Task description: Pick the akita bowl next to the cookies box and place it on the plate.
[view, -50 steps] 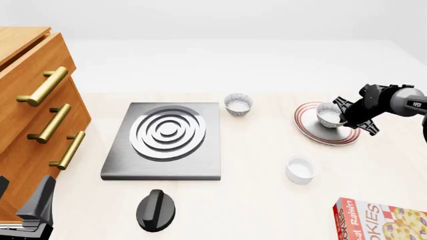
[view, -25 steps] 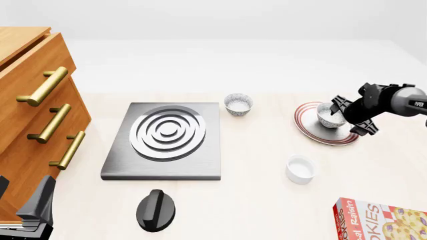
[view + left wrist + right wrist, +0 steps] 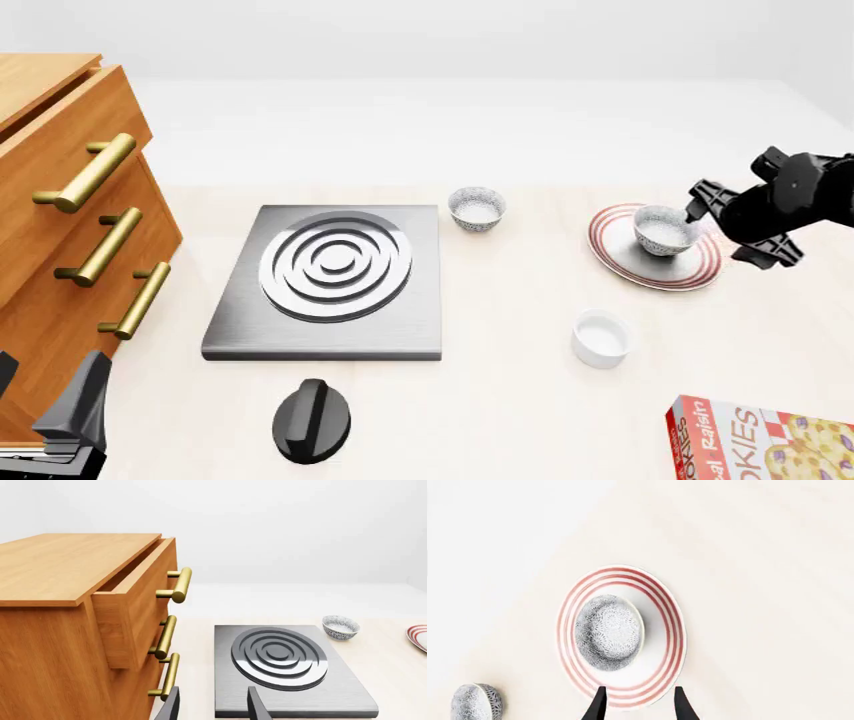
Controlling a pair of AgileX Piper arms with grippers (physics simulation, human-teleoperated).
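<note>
Front view: right gripper [image 3: 742,229] hangs at the right side of the worktop [image 3: 521,340], just beside the outer rim of the plate [image 3: 694,272], its black arm reaching in from the right edge. Jaws spread apart, holding nothing, clear of the bowl. The akita bowl [image 3: 663,230] sits upright on the plate, toward the far side of it. A second speckled bowl [image 3: 477,208] stands apart by the far right corner of the stove plate [image 3: 330,280]. A plain white ramekin [image 3: 601,338] sits nearer the camera, below the plate. The cookies box [image 3: 761,440] lies at the lower right corner, well apart from the plate. A black knob [image 3: 312,419] lies near the front edge; the wooden drawer cabinet [image 3: 74,250] fills the left. Left arm shows only as a dark shape low at the left edge.

Left wrist view: left gripper [image 3: 212,705] held low and level, facing the stove plate [image 3: 287,667] and the cabinet [image 3: 80,625]; its two fingertips [image 3: 257,706] stand apart, nothing between them. The second bowl [image 3: 341,627] sits beyond the stove.

Right wrist view: right gripper [image 3: 637,704] looks down on the plate [image 3: 674,630]; fingertips [image 3: 596,706] apart over the plate's rim, empty. The akita bowl [image 3: 608,632] rests on the plate, off centre.
</note>
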